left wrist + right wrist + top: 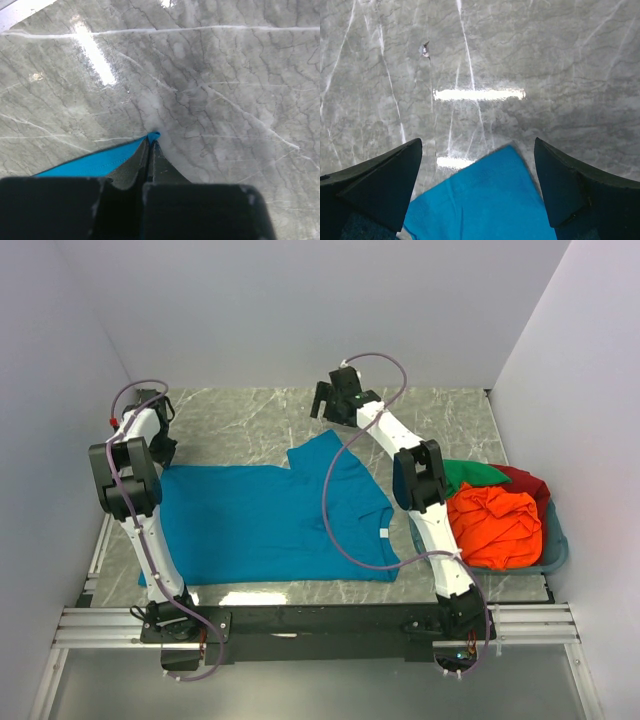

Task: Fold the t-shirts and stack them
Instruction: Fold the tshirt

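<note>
My left gripper [151,142] pinches a corner of the teal-blue t-shirt [95,162], whose sleeve lies just below my spread right gripper [477,145].

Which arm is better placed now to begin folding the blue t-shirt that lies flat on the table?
Left. The left gripper is shut on a corner of the blue t-shirt; the right gripper hangs over another corner of it with jaws open, holding nothing.

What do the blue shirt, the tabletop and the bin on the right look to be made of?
Blue t-shirt: soft matte cloth, lying limp, with a stitched hem. Table: glossy grey marble or a marble-look laminate; veins and lamp glare show. Basket: probably smooth plastic, by its rigid, even rim.
</note>
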Robot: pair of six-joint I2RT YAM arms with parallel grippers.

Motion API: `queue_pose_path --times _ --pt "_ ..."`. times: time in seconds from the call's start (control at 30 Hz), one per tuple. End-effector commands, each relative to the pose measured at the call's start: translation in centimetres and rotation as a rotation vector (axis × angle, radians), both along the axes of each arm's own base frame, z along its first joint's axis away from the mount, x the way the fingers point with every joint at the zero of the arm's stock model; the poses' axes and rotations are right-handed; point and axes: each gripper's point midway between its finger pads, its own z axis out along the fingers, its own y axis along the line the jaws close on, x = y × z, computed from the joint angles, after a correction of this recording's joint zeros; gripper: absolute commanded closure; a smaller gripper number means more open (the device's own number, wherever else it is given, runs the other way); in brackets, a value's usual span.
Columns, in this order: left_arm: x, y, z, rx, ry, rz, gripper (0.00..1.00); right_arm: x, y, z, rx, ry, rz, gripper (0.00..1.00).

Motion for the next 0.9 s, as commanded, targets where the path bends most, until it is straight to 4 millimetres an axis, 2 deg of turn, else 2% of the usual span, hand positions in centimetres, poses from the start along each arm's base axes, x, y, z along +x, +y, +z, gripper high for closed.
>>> queue_pose_path --times 0.0,0.07,0.27,0.4,0.57,0.67,0.7,0.77,0.87 --pt "-0.6 -1.4 -0.8 -0.055 0.013 -0.022 0.99 0.5 0.4 -0.4 0.026 0.013 0.012 0.02" --pt "-0.7 -1.5 -0.7 -0.053 0.017 -0.017 0.99 0.1 0.1 -1.2 0.020 0.041 0.003 0.02" --pt "-0.6 -1.7 -0.4 -0.067 -0.001 -0.023 0.99 -0.9 1.1 -2.5 0.063 0.098 0.040 0.05" --pt "-0.6 -1.9 -0.5 -0.072 -0.001 -0.028 0.99 -1.4 1.4 -3.2 0.079 0.124 0.060 0.12" --pt "-0.6 -1.9 -0.5 -0.072 0.001 -0.032 0.99 -1.5 1.4 -2.8 0.074 0.117 0.063 0.25" --pt "-0.7 -2.0 -0.6 -0.074 0.000 -0.036 0.99 -1.4 1.3 -2.5 0.068 0.104 0.070 0.38" --pt "-0.7 -2.0 -0.6 -0.076 0.001 -0.041 0.99 -1.3 1.4 -2.3 0.073 0.098 0.080 0.47" --pt "-0.6 -2.2 -0.6 -0.084 -0.001 -0.052 0.99 -1.2 1.5 -2.2 0.066 0.086 0.097 0.55" --pt "-0.7 -2.1 -0.3 -0.081 -0.005 -0.050 0.99 -1.0 1.4 -2.1 0.054 0.076 0.101 0.73"
